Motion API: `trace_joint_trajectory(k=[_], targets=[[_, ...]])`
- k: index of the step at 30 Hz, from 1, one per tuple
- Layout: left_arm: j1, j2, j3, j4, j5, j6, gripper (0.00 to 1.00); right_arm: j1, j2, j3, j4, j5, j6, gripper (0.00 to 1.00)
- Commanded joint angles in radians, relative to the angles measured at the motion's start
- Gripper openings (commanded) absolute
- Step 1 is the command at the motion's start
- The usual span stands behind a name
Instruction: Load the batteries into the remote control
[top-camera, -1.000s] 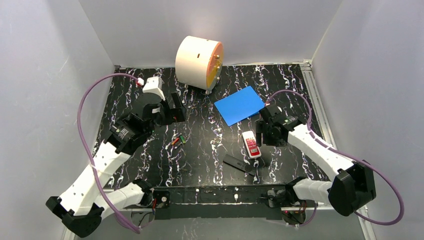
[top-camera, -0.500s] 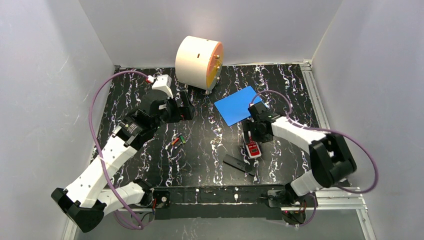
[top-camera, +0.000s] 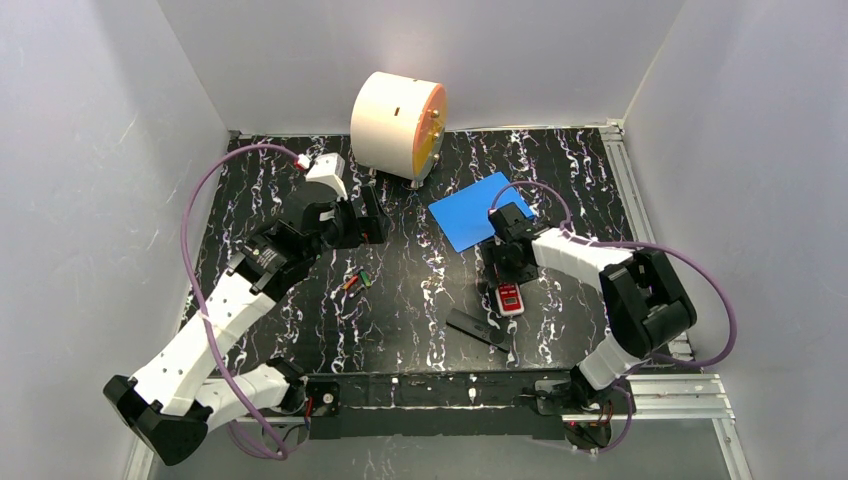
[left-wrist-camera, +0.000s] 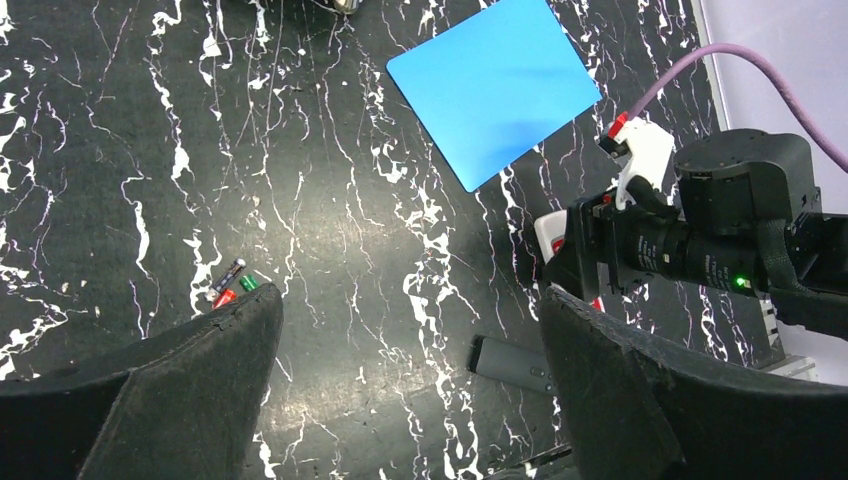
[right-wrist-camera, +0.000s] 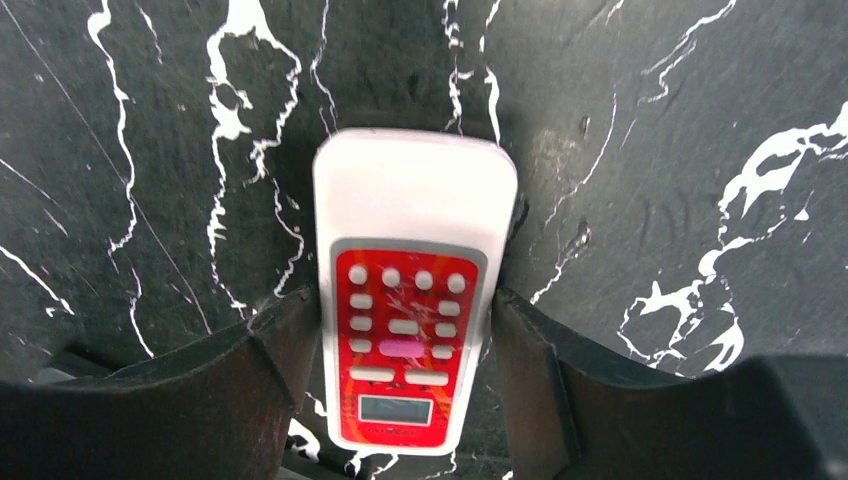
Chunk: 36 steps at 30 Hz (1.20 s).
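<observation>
The remote control, white with a red button face, lies face up on the black marbled table. My right gripper straddles it from above, and both fingers touch its long sides. From the top view, the right gripper covers the remote control's far end. The batteries, one orange-red, one dark green and one black, lie together left of centre. They show beside my left finger as the batteries. My left gripper hangs open and empty, high above the table behind them.
A black remote lies near the front edge, just left of the white one. A blue card lies flat behind the right gripper. A cream drum with an orange face stands at the back. White walls close in three sides.
My right gripper swung left and came down over the white remote, and its fingers have drawn in against it. The left arm shifted slightly right and is still moving slowly.
</observation>
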Motion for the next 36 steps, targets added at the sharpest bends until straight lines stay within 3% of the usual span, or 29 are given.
trace_joint_trajectory(k=[1,7,9,14,22,29,36], targets=[[0.0,-0.006,0.006,0.004,-0.008,0.008,0.98,0.004,0.05,0.027,0.046,-0.032,-0.009,0.66],[0.0,0.017,0.012,-0.012,0.059,-0.03,0.98,0.003,0.037,0.019,0.077,-0.025,0.034,0.41],[0.0,0.017,-0.001,0.002,0.097,-0.053,0.98,0.003,-0.001,0.026,0.087,-0.001,0.043,0.39],[0.0,0.017,-0.059,0.084,0.211,-0.11,0.98,0.001,-0.161,0.086,0.134,-0.018,0.087,0.41],[0.0,0.048,-0.101,0.29,0.488,-0.135,0.98,-0.009,-0.258,0.15,0.377,-0.299,0.427,0.44],[-0.003,0.13,-0.042,0.363,0.589,-0.097,0.98,-0.004,-0.255,0.228,0.429,-0.302,0.677,0.44],[-0.012,0.204,0.014,0.331,0.53,-0.052,0.89,0.014,-0.256,0.239,0.417,-0.294,0.797,0.45]])
